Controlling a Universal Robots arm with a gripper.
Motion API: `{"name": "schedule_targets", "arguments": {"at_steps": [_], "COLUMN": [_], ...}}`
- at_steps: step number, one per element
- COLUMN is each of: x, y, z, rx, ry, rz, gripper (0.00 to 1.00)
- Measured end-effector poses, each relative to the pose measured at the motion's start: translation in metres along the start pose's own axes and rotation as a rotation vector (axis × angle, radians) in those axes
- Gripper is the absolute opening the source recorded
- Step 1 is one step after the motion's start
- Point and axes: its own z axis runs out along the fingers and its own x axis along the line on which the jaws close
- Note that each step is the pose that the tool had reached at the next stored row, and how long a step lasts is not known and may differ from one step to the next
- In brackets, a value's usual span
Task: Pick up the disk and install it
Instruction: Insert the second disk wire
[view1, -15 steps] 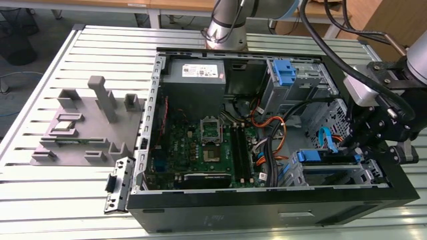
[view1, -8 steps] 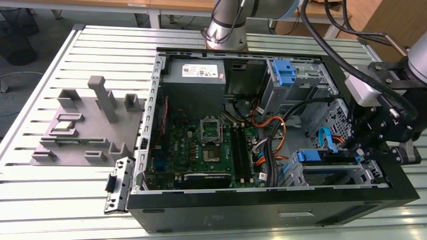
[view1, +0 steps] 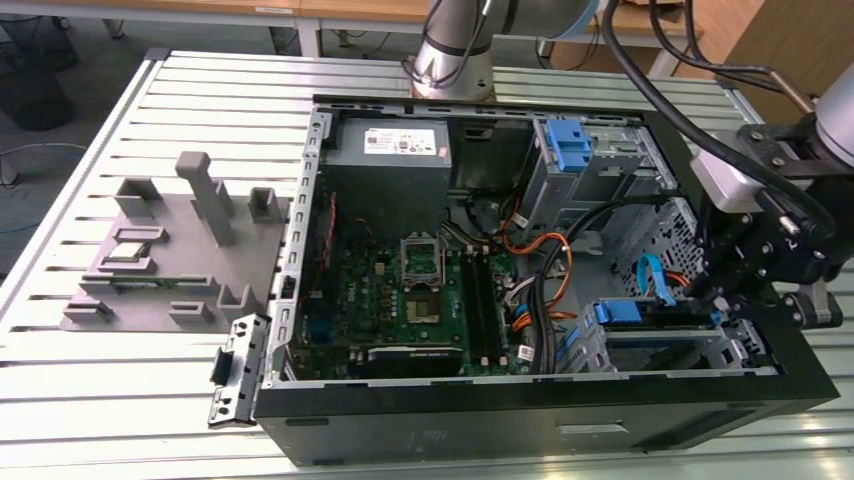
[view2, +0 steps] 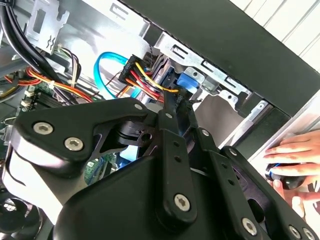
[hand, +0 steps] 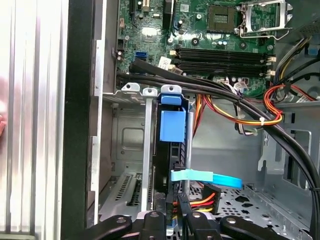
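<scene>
Slatted aluminium tabletop (view1: 107, 390) carries an open computer case (view1: 534, 420) and, well away from the gripper, a grey fixture block (view1: 174, 260). The gripper (view1: 761, 290) hangs over the drive cage (hand: 127, 150) at the case's corner nearest it. Its fingers are slightly parted. The disk (hand: 172, 150) sits on edge in the cage just ahead of the fingers, its blue rail tab (hand: 172, 125) facing up, long axis running along the cage slot. Power wires (hand: 210, 197), a blue data cable (hand: 210, 177) and black cable bundles (hand: 210, 87) crowd beside it. A person's hand (view2: 295, 155) rests outside the case wall.
</scene>
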Motion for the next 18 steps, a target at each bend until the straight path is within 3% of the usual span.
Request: {"name": "schedule_targets", "arguments": {"at_steps": [6,7,10,11,12,18], "x": [-0.0028,-0.0028,-0.0029,-0.0029,-0.0030,-0.0038], "y": [-0.0001,-0.0001,-0.0001,-0.0001,-0.0002,-0.0002], "z": [0.0006,0.0005,0.0006,0.0005,0.0005,0.0013], "rx": [-0.0001,-0.0004,-0.0016,-0.0019,-0.0020,-0.0020], "ry": [0.0020,0.0103,0.0473,0.0563,0.0592,0.0594], "rz": [-0.003,-0.003,-0.004,-0.004,-0.004,-0.005], "gripper": [0.24,0.24,0.24,0.24,0.24,0.24]}}
